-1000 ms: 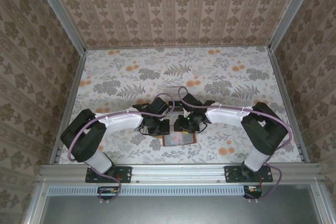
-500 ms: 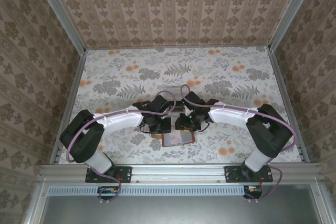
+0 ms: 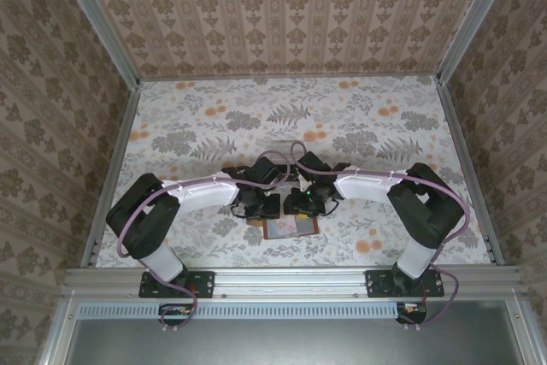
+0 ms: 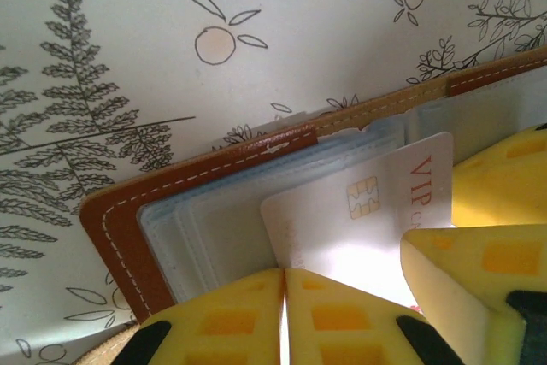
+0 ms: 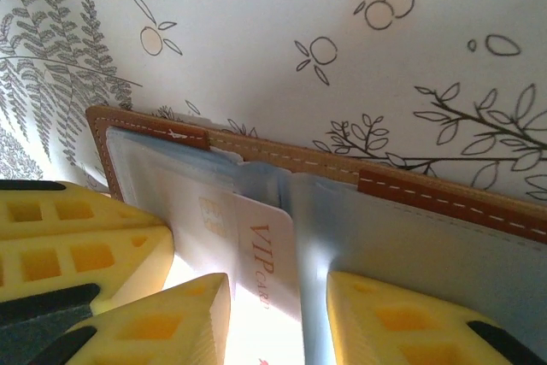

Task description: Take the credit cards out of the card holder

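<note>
The holder [image 3: 291, 226] is laid open on the table [image 3: 214, 126] near its front edge, between the arms. No card is seen free of it, so the task is judged barely begun. One white card [image 4: 359, 211] is seen partly out of its clear sleeve. The left gripper [image 4: 285, 273], fingers together, is set at the lining beside it, and the right gripper [image 5: 278, 279] is held with fingers apart astride the card, not visibly clamped. Whether other sleeves are filled cannot be told.
</note>
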You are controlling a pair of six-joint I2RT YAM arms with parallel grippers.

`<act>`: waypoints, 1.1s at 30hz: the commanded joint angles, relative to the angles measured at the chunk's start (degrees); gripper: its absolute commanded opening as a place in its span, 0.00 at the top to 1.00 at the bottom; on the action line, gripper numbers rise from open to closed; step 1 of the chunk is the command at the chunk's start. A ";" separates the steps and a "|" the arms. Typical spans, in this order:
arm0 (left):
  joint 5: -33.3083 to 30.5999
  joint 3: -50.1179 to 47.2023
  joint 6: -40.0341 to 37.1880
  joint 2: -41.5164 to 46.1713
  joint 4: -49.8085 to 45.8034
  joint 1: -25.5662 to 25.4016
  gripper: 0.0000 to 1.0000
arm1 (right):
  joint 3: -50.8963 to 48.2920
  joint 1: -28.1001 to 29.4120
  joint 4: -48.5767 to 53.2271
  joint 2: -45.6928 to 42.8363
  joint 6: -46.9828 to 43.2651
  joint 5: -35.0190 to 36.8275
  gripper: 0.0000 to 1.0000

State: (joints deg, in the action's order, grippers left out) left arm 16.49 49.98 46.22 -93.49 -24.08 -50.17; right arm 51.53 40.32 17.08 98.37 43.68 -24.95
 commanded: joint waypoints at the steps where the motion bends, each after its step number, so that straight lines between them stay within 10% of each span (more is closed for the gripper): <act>1: -2.69 -1.87 -1.40 -2.71 -3.35 -0.32 0.90 | -2.28 -0.35 -2.52 1.28 0.69 -2.30 0.67; 33: -3.83 0.18 -2.24 -1.64 -6.05 -0.28 0.91 | -2.38 -1.95 4.43 -7.18 -2.20 1.54 0.93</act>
State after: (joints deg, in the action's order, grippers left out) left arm 15.88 50.35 45.32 -93.54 -24.93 -50.24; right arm 48.90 39.05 15.16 92.88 44.10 -27.27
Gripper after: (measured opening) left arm 0.093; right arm 0.072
